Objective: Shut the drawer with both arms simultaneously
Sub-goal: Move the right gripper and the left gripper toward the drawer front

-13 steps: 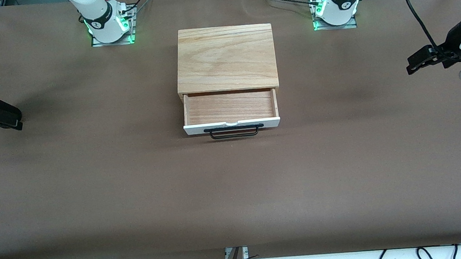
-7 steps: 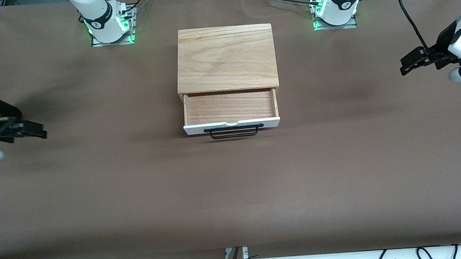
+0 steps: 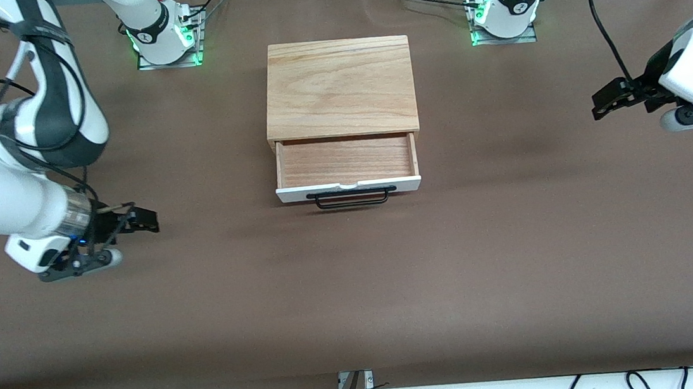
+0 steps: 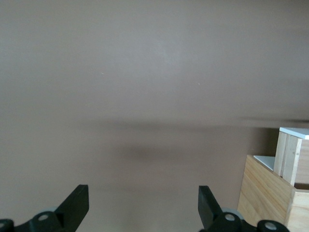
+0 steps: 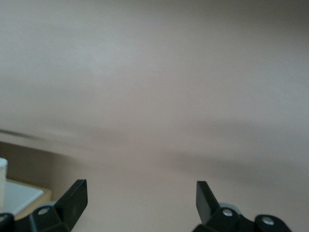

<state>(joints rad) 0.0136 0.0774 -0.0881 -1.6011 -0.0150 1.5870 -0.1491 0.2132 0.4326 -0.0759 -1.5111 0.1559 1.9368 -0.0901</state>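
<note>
Both grippers had swung inward toward the drawer [image 3: 346,161], fingers spread, empty. Drawer stood open mid-desk, between them; right gripper [image 3: 144,220] nearer its white front than left gripper [image 3: 605,103].

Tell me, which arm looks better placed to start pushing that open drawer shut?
The right. Its end effector hangs open over the table about level with the white-fronted wooden drawer. The left end effector, also open, is over the table beside the light oak box.

High front camera looks down across the table [image 3: 355,282] at both bases. Each wrist camera peers low past its own fingertips over bare tabletop; all three share the box [image 3: 339,87].
</note>
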